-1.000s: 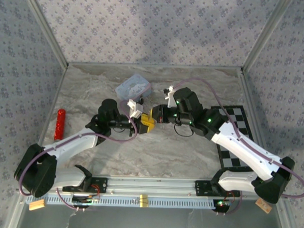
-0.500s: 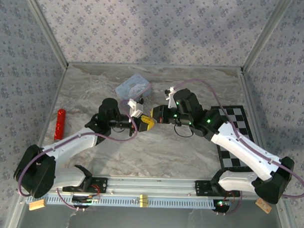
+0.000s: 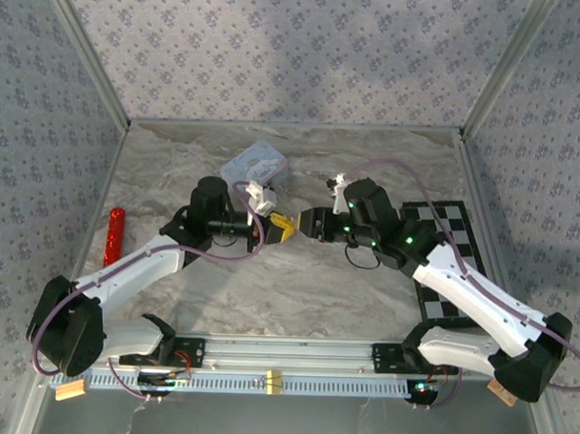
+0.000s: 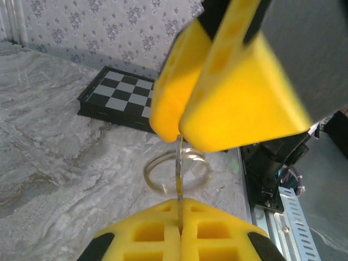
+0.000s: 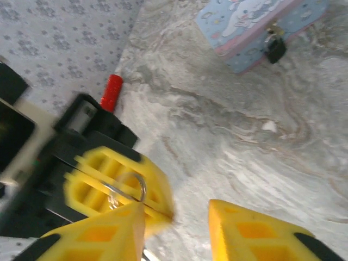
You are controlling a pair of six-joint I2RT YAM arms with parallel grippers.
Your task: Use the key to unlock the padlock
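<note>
My left gripper point(image 4: 180, 202) is shut on the key point(image 4: 179, 174), whose thin blade stands up out of its yellow fingertips. The key's wire ring point(image 4: 145, 168) hangs behind the blade. Just above the key are the yellow fingers point(image 4: 228, 103) of my right gripper point(image 5: 176, 228), which is open with bare table between its jaws. The two grippers, left point(image 3: 282, 226) and right point(image 3: 305, 221), meet tip to tip mid-table. The padlock point(image 5: 274, 47), small and dark, hangs on the front of the pastel tin point(image 5: 255, 24), well away from both.
The pastel tin point(image 3: 257, 164) sits just behind the left gripper. A red cylinder point(image 3: 114, 236) lies at the left wall. A folded chessboard point(image 3: 443, 243) lies at the right under the right arm. Marble tabletop point(image 3: 297, 293) stretches in front of the grippers.
The right gripper has opened and drawn back a little to the right. The left gripper closed on the key and has stayed about where it was.
</note>
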